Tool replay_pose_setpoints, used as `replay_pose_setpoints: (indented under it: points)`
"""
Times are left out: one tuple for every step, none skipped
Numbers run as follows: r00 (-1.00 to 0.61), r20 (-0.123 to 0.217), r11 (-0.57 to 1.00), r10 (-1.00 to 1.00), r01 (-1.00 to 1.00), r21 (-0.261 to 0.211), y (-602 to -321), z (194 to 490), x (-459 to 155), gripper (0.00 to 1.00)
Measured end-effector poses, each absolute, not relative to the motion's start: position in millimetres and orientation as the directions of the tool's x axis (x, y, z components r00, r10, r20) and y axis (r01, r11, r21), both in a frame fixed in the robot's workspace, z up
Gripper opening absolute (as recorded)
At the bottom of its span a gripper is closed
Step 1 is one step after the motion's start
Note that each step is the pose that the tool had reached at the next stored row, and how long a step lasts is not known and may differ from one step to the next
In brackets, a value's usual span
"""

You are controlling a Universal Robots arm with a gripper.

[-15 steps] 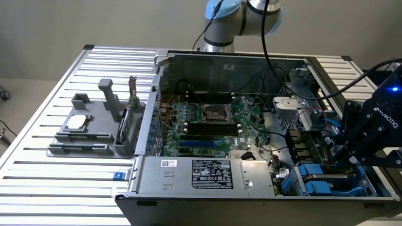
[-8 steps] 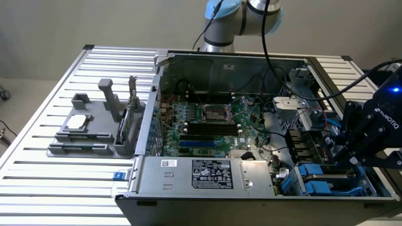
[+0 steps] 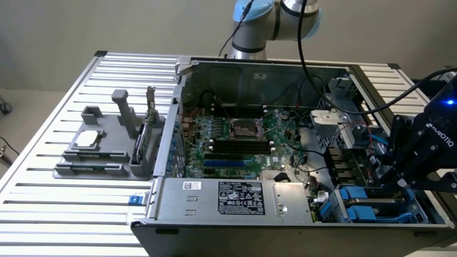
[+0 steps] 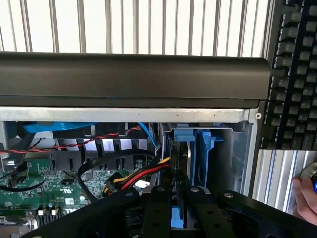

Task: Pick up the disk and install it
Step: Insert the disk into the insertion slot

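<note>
The black end effector (image 3: 397,179) hangs in the crowded corner of the open grey metal computer case (image 3: 257,72), at the exterior view's right. Blue plastic drive carriers (image 3: 357,199) and the case's dark wall (image 4: 133,74) close it in; red, yellow and black cables (image 4: 143,173) crowd one side. The slatted metal counter (image 3: 43,203) has open room at the exterior view's left.

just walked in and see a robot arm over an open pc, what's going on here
A robot arm is working inside an open computer case on a slatted table. Its gripper is down at the drive bays on the exterior view's right, jaws nearly closed beside the blue-framed disk, which stands on edge in its bay. A person's hand rests near a keyboard beside the case.
</note>
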State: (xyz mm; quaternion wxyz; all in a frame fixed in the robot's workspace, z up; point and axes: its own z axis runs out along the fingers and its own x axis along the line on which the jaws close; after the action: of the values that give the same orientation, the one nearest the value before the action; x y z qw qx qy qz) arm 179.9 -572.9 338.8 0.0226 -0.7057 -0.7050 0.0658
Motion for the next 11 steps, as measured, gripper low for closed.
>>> replay_pose_setpoints:
  points:
    - [-0.001,-0.061,-0.006,0.998,0.992,-0.125,-572.9,338.8,179.9,0.17]
    - [0.001,-0.061,-0.009,0.998,0.992,-0.125,-572.9,338.8,179.9,0.17]
    - [0.004,-0.061,-0.011,0.998,0.992,-0.125,-572.9,338.8,179.8,0.17]
    - [0.006,-0.061,-0.014,0.998,0.992,-0.125,-572.9,338.8,179.8,0.17]
    - [0.010,-0.061,-0.017,0.998,0.992,-0.125,-572.9,338.8,179.8,0.17]
    - [0.013,-0.061,-0.020,0.998,0.992,-0.125,-572.9,338.8,179.8,0.17]
    - [0.016,-0.061,-0.023,0.998,0.992,-0.125,-572.9,338.8,179.7,0.17]
    - [0.018,-0.061,-0.025,0.998,0.992,-0.125,-572.9,338.8,179.7,0.17]
    - [0.020,-0.061,-0.027,0.998,0.992,-0.125,-572.9,338.8,179.6,0.17]
    - [0.022,-0.061,-0.029,0.998,0.992,-0.125,-572.9,338.8,179.6,0.17]
    - [0.024,-0.061,-0.032,0.998,0.992,-0.125,-572.9,338.8,179.5,0.17]
